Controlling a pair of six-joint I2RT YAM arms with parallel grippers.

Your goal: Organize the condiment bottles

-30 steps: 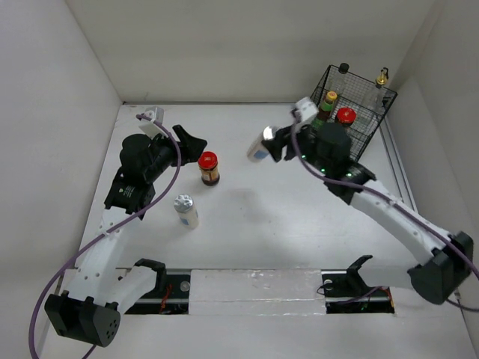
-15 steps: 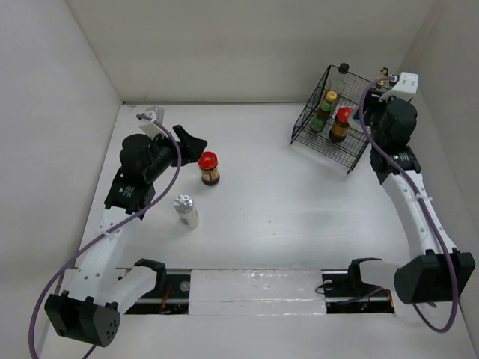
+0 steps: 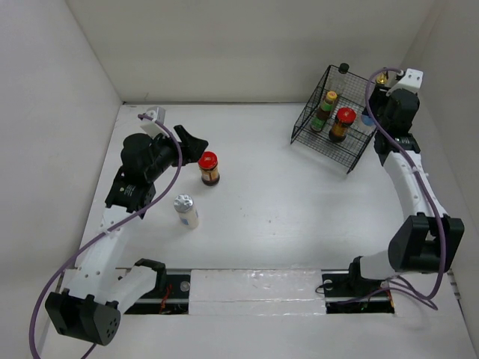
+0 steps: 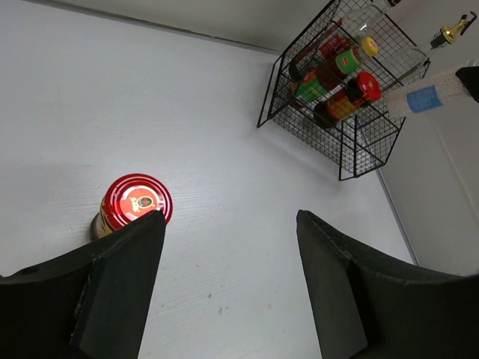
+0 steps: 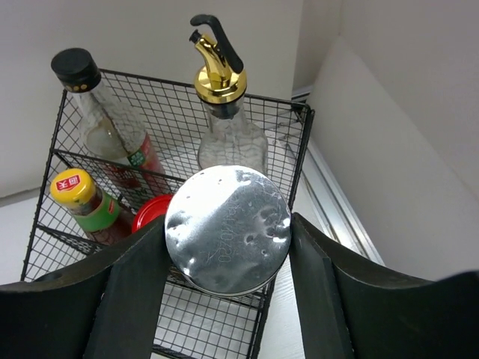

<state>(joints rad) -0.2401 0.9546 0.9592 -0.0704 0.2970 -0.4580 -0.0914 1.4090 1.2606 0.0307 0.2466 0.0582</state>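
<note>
My right gripper (image 5: 227, 233) is shut on a silver-capped white shaker (image 5: 227, 224) and holds it over the near right corner of the black wire rack (image 3: 320, 129); it also shows in the top view (image 3: 370, 117). In the rack stand a yellow-capped bottle (image 5: 81, 198), a red-lidded jar (image 5: 150, 215), a black-capped bottle (image 5: 105, 123) and a clear gold-spouted bottle (image 5: 223, 120). My left gripper (image 4: 228, 221) is open and empty, above a red-lidded jar (image 4: 133, 203) on the table. A second white shaker (image 3: 185, 210) stands on the table near the left arm.
The rack stands in the back right corner against the white side wall (image 3: 449, 112). White walls close in the table at the back and left. The arm mounts (image 3: 247, 288) sit along the near edge.
My right arm has swung from the table's middle to the back right corner, carrying the shaker up to the rack. The left arm has not moved.
</note>
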